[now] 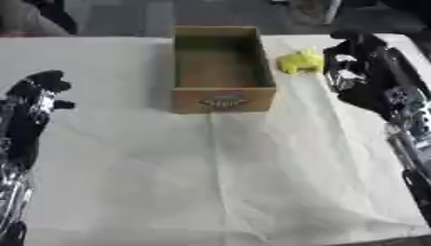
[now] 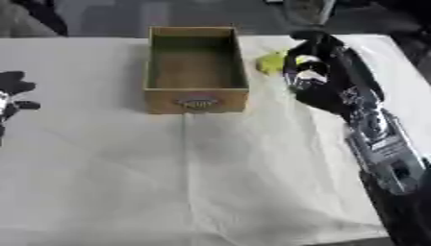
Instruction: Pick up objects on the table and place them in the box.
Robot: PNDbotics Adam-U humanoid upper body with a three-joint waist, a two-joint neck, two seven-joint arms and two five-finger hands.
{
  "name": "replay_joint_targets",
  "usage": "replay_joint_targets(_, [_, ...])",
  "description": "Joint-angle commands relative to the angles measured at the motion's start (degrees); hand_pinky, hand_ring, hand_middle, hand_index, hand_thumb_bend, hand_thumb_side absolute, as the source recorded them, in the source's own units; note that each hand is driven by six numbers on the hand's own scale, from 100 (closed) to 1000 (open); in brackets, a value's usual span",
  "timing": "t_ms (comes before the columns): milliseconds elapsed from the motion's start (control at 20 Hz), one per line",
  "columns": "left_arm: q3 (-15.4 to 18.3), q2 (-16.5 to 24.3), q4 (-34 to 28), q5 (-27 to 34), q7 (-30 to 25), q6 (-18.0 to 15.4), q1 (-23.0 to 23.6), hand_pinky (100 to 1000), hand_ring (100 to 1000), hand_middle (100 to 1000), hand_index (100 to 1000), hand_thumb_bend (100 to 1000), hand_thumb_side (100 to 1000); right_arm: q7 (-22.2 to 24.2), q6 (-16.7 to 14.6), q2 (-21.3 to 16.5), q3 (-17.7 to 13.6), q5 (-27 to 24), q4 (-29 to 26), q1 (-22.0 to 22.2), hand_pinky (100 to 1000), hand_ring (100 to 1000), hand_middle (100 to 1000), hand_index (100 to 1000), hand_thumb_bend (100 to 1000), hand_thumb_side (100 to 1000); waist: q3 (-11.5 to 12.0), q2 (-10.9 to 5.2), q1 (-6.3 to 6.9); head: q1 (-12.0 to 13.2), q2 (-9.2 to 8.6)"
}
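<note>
The creased white paper table covering lies nearest, bare but for the work at its far end. The open brown cardboard box looks empty, so nothing is placed yet — the small yellow lumpy object sits just right of it. The right hand is near it; I cannot tell its fingers. The left hand idles, fingers relaxed.

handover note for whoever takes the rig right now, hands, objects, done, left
Right robot hand: by the yellow object, just right of it; grip not clear.
Left robot hand: idle at the left edge, holding nothing.
Cardboard box: far centre of the table, looks empty inside.
Done: nothing boxed yet.
Left: grasp the yellow object, which sits on the table right of the box, and put it in.
</note>
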Motion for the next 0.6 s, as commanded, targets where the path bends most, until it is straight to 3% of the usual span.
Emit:
replay_joint_targets(50, [-0.2, 0.5, -1.3, -0.1, -0.3, -0.1, -0.8, 635, 790, 594, 755, 303, 620, -1.6, -0.1, -3.6, -2.1, -1.1, -2.2, -3.0, 630, 769, 562, 811, 100, 100, 0.3, -0.85, 0.14, -0.5, 0.34])
replay_joint_targets(350, [-0.6, 0.4, -1.3, 0.1, -0.6, -0.1, -1.1, 635, 789, 594, 755, 301, 617, -3.9, -1.0, -6.4, -5.0, -3.1, -2.4, -10.1, 638, 762, 569, 810, 100, 100, 1.5, -1.13, 0.18, -1.3, 0.34])
replay_joint_targets(600, [-0.9, 0.4, -1.4, 0.3, -0.9, -0.1, -1.4, 635, 789, 593, 756, 301, 615, -4.7, -1.4, -7.9, -7.0, -5.8, 0.6, -16.4, 643, 759, 574, 811, 100, 100, 2.7, -1.22, 0.17, -2.3, 0.34])
